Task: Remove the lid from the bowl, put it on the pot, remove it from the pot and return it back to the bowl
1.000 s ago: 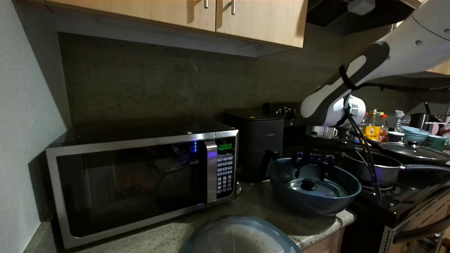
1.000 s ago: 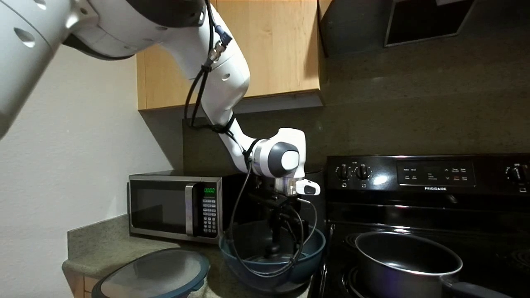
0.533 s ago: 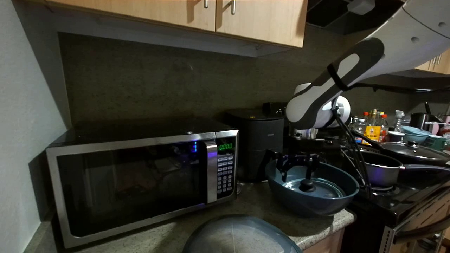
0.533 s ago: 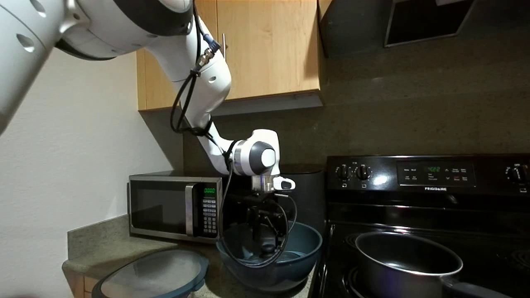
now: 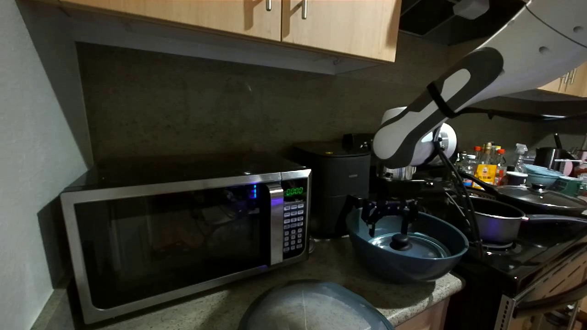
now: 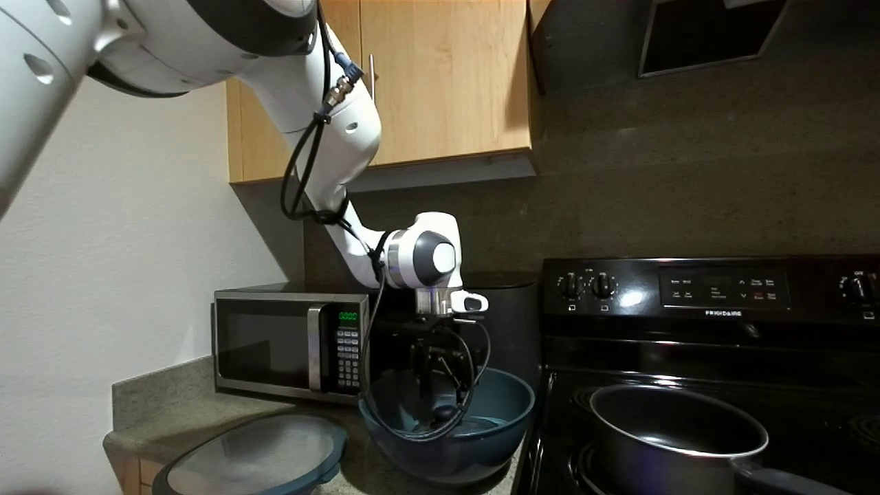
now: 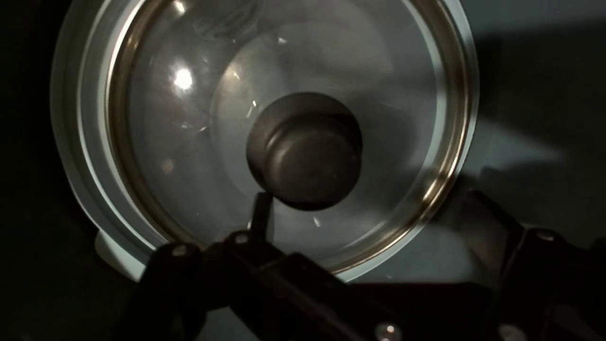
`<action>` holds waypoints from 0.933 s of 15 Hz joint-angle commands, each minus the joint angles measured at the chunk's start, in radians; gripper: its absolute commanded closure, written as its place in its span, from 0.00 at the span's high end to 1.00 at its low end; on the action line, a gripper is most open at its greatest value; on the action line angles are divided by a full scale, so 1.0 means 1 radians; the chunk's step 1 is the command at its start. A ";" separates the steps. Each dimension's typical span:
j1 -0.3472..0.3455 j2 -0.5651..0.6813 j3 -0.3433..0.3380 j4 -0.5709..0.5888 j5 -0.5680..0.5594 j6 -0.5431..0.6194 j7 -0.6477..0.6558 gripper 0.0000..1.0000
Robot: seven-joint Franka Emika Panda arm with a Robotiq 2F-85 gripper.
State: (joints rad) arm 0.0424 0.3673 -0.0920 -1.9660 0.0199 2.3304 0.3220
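Note:
The lid (image 5: 422, 249) is round glass with a shiny rim and a dark knob (image 5: 401, 241). It lies inside the blue-grey bowl (image 5: 412, 269), also seen in an exterior view (image 6: 474, 459). My gripper (image 5: 388, 230) is open and empty, low inside the bowl over the lid. In the wrist view the gripper (image 7: 369, 196) has its left finger at the lower left edge of the knob; I cannot tell if they touch. The right finger is beyond the lid's rim. The lid (image 7: 175, 137) shows nearly whole there. The dark pot (image 6: 643, 471), uncovered, stands on the stove right of the bowl.
A large pale grey dome (image 5: 307, 307) sits at the counter's front. The microwave (image 5: 183, 243) stands left of the bowl, and a black appliance (image 5: 341, 183) stands behind it. A lidded pan (image 5: 541, 197) and bottles (image 5: 486, 165) are past the pot (image 5: 497, 229). The gripper's cable loops over the bowl.
The arm and gripper have moved left in both exterior views, mostly in the first half second, then only slightly. The bowl and lid have shifted slightly left too. The gripper stays open.

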 commanded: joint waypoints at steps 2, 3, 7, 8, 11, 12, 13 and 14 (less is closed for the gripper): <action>-0.048 0.003 0.019 0.010 0.091 -0.047 -0.019 1.00; -0.052 0.004 0.019 0.012 0.104 -0.050 -0.017 0.77; -0.067 0.011 0.023 0.026 0.149 -0.058 -0.022 0.53; -0.070 0.012 0.023 0.028 0.155 -0.059 -0.022 0.47; -0.075 0.014 0.025 0.037 0.170 -0.070 -0.023 0.27; -0.077 0.016 0.025 0.041 0.175 -0.072 -0.023 0.21; -0.077 0.017 0.025 0.045 0.179 -0.074 -0.022 0.15; -0.076 0.018 0.023 0.048 0.176 -0.075 -0.021 0.08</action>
State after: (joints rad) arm -0.0170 0.3747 -0.0875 -1.9434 0.1623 2.2796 0.3213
